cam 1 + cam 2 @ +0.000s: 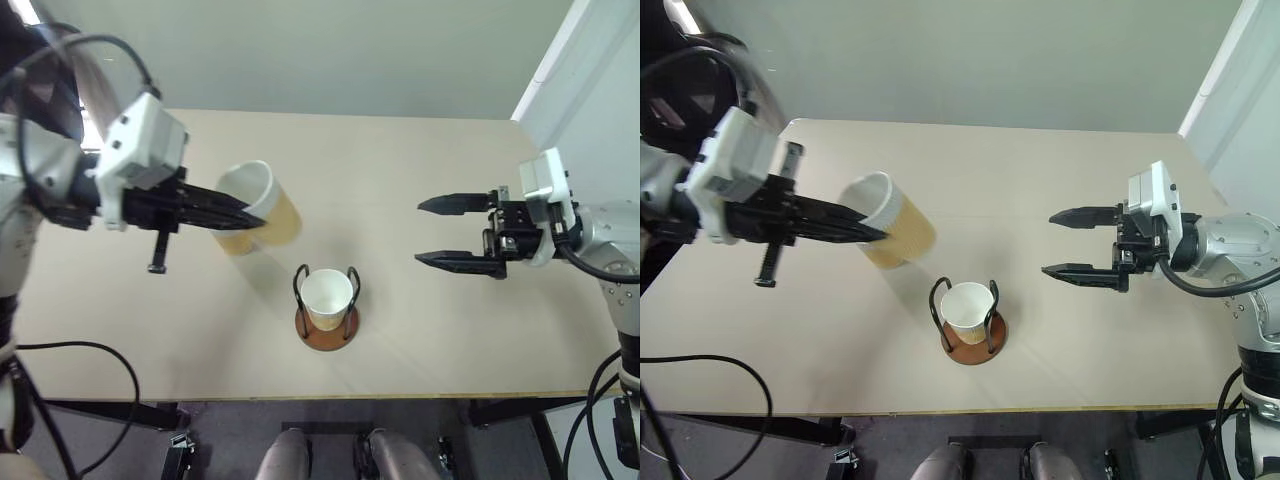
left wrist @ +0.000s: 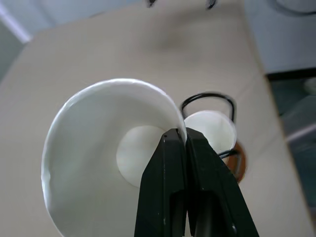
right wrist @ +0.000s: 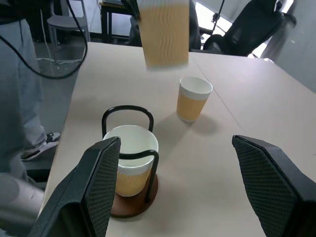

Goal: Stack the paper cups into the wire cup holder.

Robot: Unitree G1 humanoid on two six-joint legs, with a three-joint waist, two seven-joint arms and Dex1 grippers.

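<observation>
One cup [image 1: 326, 297] already sits in the holder [image 1: 327, 328], lower centre of the left eye view, upright between the two black wire loops on the brown disc base. First cup of the stack counts as done.

Second cup [image 1: 262, 210] is in the air, upper left of centre in the left eye view, tilted with its mouth toward the left gripper [image 1: 240, 218]. The left wrist view shows the two black fingers pressed together on the rim wall, one inside the cup, one outside. Grip looks thin: only the rim is pinched. In that same view the holder, with its seated cup, lies beyond the held cup, so the held cup is not yet over it.

Third cup [image 3: 193, 98] stands upright on the table [image 1: 430, 320], seen in the right wrist view above and to the right of the holder, apart from it. In the eye views it is probably hidden behind the held cup; cannot confirm.

Right gripper [image 1: 448, 232] hangs at the right of the left eye view, jaws wide apart, holding nothing, well clear of the holder.

Progress, as judged:
- one of three cups seated
- one in transit, needs bringing over the holder, turning upright and lowering into the seated cup
- one untouched on the table

Risk: tilted cup could catch a wire loop on the way in.
</observation>
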